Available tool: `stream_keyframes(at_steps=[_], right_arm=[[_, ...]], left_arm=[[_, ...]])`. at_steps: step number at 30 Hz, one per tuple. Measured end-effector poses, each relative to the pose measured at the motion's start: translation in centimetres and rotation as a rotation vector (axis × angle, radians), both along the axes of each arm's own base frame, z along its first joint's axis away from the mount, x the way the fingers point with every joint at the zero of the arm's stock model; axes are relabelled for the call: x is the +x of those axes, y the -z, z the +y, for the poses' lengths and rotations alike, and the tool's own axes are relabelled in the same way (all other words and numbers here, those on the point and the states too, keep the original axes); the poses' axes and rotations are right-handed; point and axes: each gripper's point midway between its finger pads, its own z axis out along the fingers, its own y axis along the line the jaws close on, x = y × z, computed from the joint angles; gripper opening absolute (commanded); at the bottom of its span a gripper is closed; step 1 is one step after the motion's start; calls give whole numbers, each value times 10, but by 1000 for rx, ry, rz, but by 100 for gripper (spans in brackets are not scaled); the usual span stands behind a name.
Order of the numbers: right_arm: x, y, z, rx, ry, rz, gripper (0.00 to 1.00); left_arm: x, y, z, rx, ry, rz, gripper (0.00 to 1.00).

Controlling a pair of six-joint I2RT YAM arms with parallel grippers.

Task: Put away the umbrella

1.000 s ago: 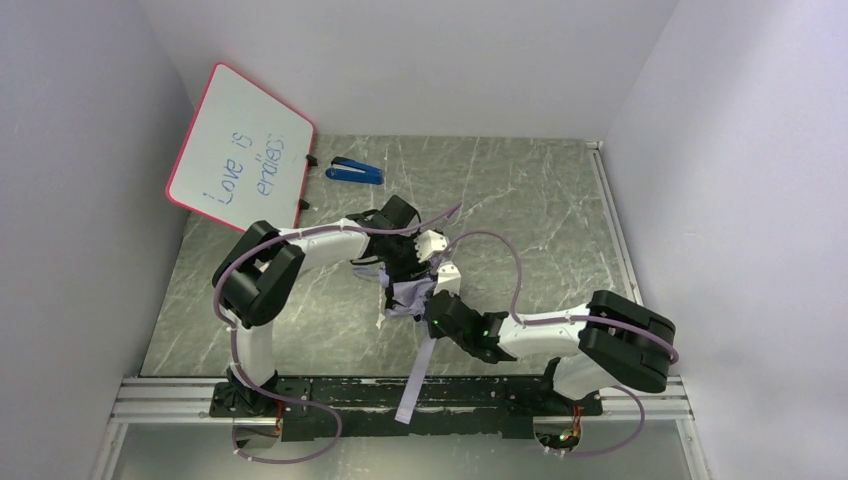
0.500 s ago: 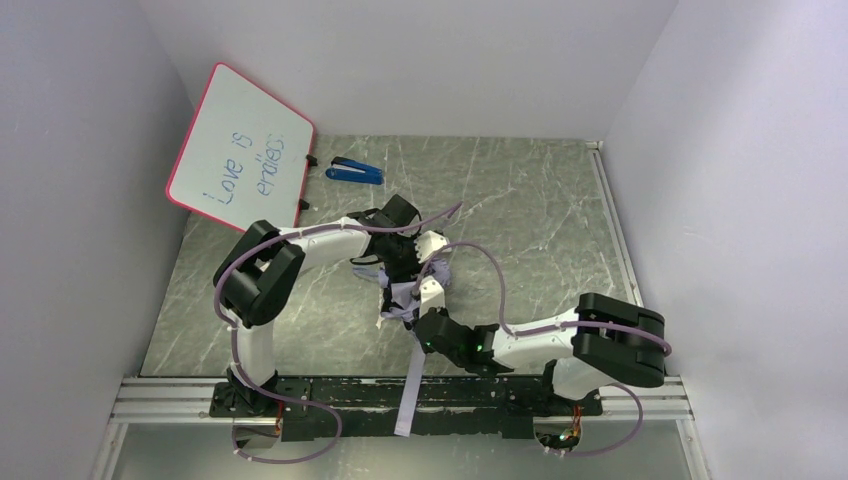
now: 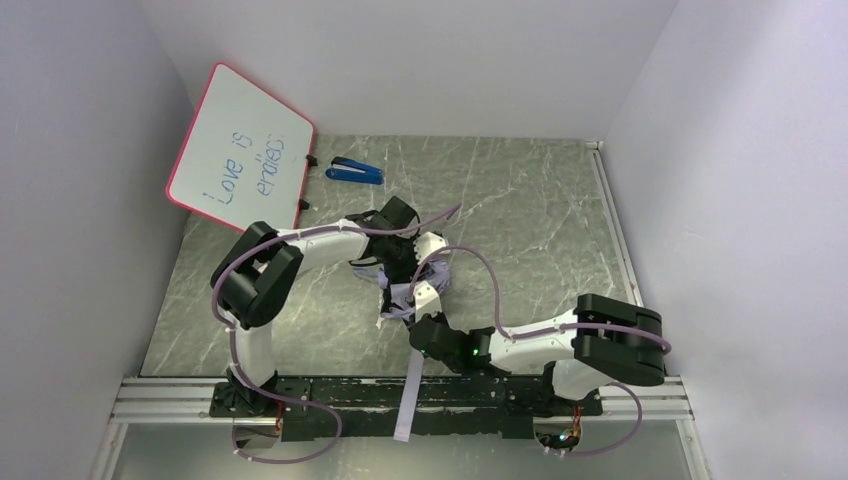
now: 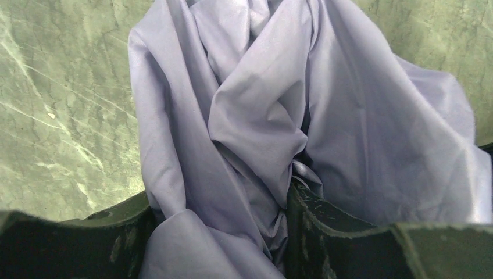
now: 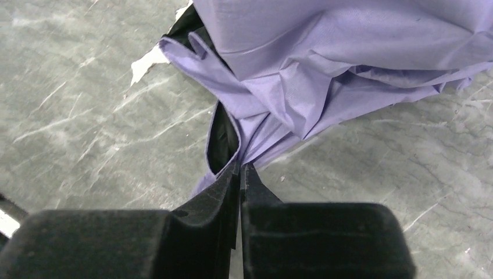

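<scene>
Umbrella (image 5: 349, 58), fabric pinched in right end effector (image 5: 240, 170)

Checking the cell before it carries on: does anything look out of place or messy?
Yes. The umbrella is a crumpled lilac bunch mid-table, and a long strip of it trails off the near edge across the mounting rail. The right end effector pinches only a fold.

A robotics lab test cell is indicated — a stone-patterned bench (image 3: 520, 200) is boxed in on three sides by plain white panels (image 3: 720, 150). An aluminium rail (image 3: 160, 398) is fixed along its near edge, where a cabled left arm (image 3: 300, 245) and right arm (image 3: 540, 340) are bolted. A pink-framed whiteboard (image 3: 240, 150) with handwritten words is propped at the left panel.
</scene>
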Motion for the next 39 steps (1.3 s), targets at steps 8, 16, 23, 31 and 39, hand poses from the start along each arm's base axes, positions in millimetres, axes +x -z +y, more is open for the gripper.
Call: stream_keyframes(at_steps=[8,16,23,31,39], right_arm=[[-26,-4,4,2,-90,58,32],[-18,-44,-11,81,-38,1,51],[24,-108,-49,265,180,-97,58],[94,-116,-148,303,587,-110,65],[151,-69,-190,286,687,75,75]], left_arm=[[2,0,1,-23,17,-48,6],[9,-2,2,-27,27,-106,5],[16,-4,3,-38,26,-171,5],[22,-6,3,-51,36,-235,5],[24,-8,1,-44,47,-338,5]])
